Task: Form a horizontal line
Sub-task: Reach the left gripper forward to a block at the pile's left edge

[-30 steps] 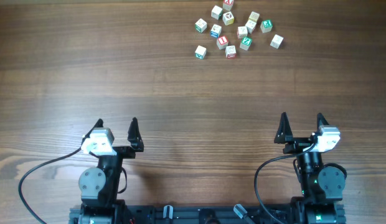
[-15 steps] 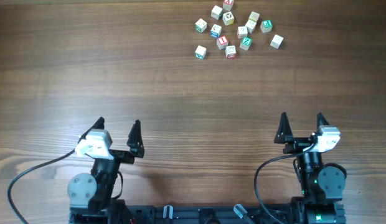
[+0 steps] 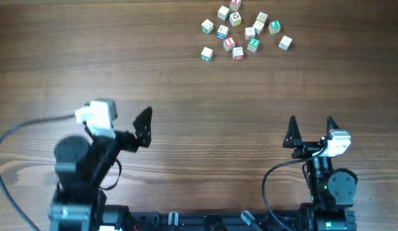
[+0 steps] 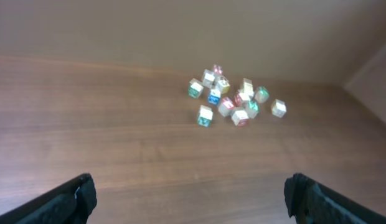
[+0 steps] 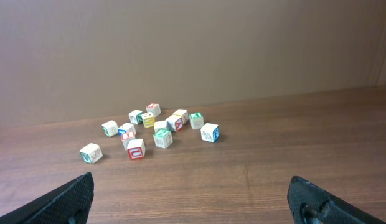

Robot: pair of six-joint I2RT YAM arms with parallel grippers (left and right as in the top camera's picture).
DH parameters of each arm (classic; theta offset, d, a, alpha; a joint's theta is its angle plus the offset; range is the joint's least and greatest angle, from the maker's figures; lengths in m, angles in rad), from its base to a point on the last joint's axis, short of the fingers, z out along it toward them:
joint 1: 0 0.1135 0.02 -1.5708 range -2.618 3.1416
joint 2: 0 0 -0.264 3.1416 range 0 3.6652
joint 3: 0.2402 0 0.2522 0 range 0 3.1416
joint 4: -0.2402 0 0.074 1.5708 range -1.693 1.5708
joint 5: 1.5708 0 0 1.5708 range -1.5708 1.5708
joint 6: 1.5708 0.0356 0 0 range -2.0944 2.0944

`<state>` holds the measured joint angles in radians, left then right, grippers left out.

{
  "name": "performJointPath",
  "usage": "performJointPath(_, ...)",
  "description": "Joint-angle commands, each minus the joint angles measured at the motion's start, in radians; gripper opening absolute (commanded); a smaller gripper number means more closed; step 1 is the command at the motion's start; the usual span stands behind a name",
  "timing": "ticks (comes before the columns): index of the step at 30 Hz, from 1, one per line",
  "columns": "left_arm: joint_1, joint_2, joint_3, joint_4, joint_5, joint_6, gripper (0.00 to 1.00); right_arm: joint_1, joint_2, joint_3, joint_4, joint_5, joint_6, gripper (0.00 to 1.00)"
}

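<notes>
**Left arm up and reaching, right arm parked**

Up off the low parked pose and leaning forward now with the left gripper (image 3: 122,128), where a second ago it sat level with the right gripper (image 3: 311,125). Fingers spread wide with nothing between them; through the left wrist camera, only bare table (image 4: 118,149) between the two tips. No change on the right: parked low, jaws likewise wide apart and empty.

Well ahead of the left gripper and off to its right: the blocks (image 3: 241,29), a loose bunch of a dozen or so lettered cubes, none lined up. Seen from the right gripper, well ahead and somewhat to its left. On the side nearest the left gripper, one stray block (image 3: 207,54) a little apart from the rest; on the side toward the right gripper, a second loose block (image 3: 285,42).

Reads as the opening reach, with nothing of the line made yet. Probably calls for a long stretch forward and rightward before any pinch. Worth watching: tight packing in the middle of the bunch, with little room for spread fingers without knocking neighbours. Likely easier to start from the loose ones at the edges.
</notes>
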<state>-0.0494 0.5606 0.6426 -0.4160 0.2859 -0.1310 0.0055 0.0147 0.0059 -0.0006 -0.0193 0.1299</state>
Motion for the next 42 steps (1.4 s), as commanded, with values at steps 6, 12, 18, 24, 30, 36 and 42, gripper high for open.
performJointPath(6, 0.008, 0.336, 0.377, -0.223, 0.156, 0.019, 1.00, -0.003, -0.007, -0.001, 0.003, -0.013, 0.004, 1.00)
performJointPath(12, 0.008, 0.383, 0.377, -0.224, 0.275, 0.019, 1.00, -0.003, -0.007, -0.001, 0.003, -0.013, 0.004, 1.00)
performJointPath(18, 0.008, 0.413, 0.457, -0.194, 0.274, -0.003, 1.00, -0.003, -0.007, -0.001, 0.003, -0.013, 0.003, 1.00)
performJointPath(24, -0.016, 0.644, 0.773, -0.212, 0.275, -0.064, 1.00, -0.003, -0.007, -0.001, 0.003, -0.013, 0.004, 1.00)
performJointPath(30, -0.142, 0.894, 1.061, -0.215, 0.161, -0.046, 1.00, -0.003, -0.007, -0.001, 0.003, -0.013, 0.003, 1.00)
performJointPath(36, -0.248, 1.107, 1.147, -0.092, -0.061, -0.029, 1.00, -0.003, -0.007, -0.001, 0.003, -0.013, 0.004, 1.00)
performJointPath(42, -0.301, 1.324, 1.147, 0.109, -0.109, 0.161, 1.00, -0.003, -0.007, -0.001, 0.003, -0.013, 0.004, 1.00)
